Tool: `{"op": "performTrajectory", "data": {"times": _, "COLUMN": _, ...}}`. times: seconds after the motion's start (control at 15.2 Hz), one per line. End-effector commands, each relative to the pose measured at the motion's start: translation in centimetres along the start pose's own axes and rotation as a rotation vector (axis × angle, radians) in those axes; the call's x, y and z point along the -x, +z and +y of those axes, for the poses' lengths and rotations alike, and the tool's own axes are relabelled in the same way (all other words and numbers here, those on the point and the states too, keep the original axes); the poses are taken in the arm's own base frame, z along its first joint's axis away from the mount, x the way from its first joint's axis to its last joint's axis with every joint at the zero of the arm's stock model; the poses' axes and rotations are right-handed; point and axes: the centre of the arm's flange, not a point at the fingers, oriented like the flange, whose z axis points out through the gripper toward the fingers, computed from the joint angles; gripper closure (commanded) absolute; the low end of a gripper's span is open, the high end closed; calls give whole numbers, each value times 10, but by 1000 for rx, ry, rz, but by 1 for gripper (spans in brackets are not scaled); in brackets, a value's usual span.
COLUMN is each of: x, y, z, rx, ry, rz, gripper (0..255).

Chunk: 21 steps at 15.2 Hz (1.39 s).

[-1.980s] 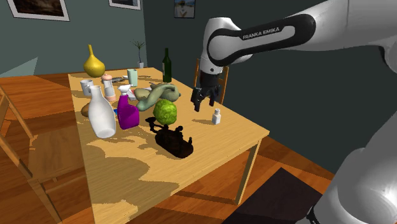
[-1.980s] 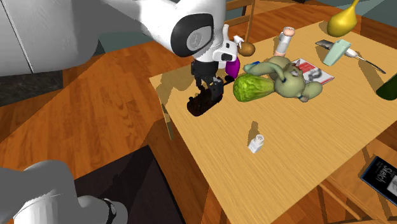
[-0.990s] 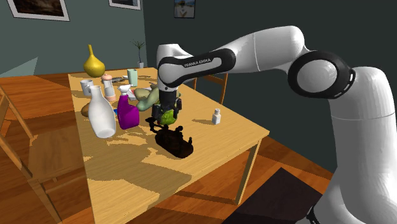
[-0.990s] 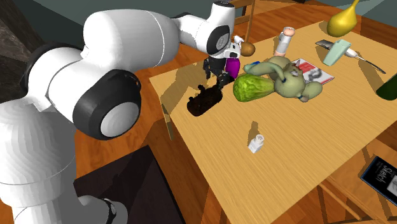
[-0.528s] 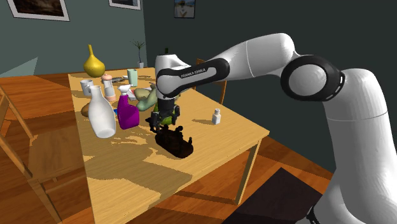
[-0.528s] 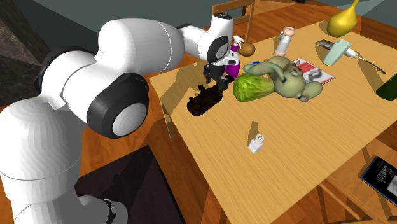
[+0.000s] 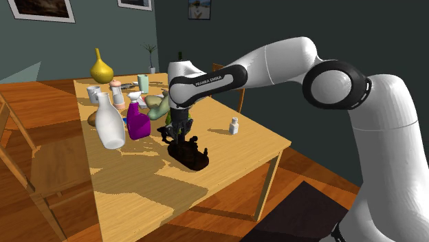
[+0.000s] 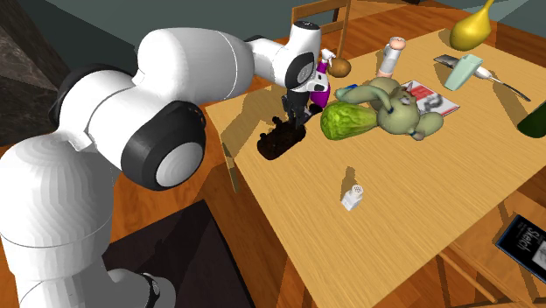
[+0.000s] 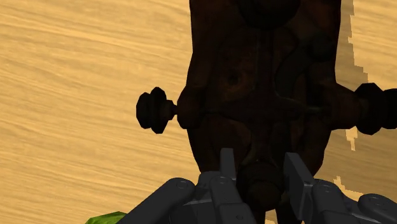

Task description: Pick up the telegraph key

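Black against the pale wood, the gripper [image 7: 176, 134] now stands lower than half a second ago. You see that it has dropped from just above the telegraph key [image 7: 189, 152] onto the key's end nearest the green cabbage [image 8: 350, 120]. Two seconds ago it hung high over the side of the tabletop where the white shaker [image 7: 234, 126] stands. The key itself has not shifted. It lies flat on the table [image 7: 237, 157], toward the tabletop edge on the stand's side, with the cabbage just beside it and the shaker well apart.

Hand: in the wrist view the fingers [image 9: 227, 162] stand narrowly apart, one on each side of a rounded knob at the key's end. You cannot tell whether the pads press on that knob. The key rests on the wood and has not been lifted.

Containers: a white bottle [image 7: 108, 124] and a purple spray bottle [image 7: 137, 122] stand upright side by side, near the middle of the tabletop's long edge at the shoulder view's left. Behind them, toward the far end of the tabletop, stand a white mug [image 7: 93, 92], a yellow gourd-shaped vase [image 7: 101, 69] and a dark bottle [image 7: 181, 71]. You cannot see what any of them holds.
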Motion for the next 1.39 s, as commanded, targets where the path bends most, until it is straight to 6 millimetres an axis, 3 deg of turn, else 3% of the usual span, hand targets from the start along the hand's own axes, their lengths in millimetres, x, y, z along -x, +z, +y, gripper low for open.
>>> {"op": "performTrajectory", "data": {"times": 0.0, "x": 0, "y": 0, "z": 0, "rx": 0, "ry": 0, "rz": -1, "gripper": 255}}
{"op": "performTrajectory", "data": {"times": 0.2, "x": 0, "y": -1, "z": 0, "rx": 0, "ry": 0, "rz": -1, "gripper": 255}}
{"op": "performTrajectory", "data": {"times": 1.19, "x": 0, "y": -80, "z": -2, "rx": 0, "ry": 0, "rz": -1, "gripper": 255}}
{"op": "performTrajectory", "data": {"times": 1.32, "x": 0, "y": -81, "z": -2, "rx": 0, "ry": 0, "rz": -1, "gripper": 255}}
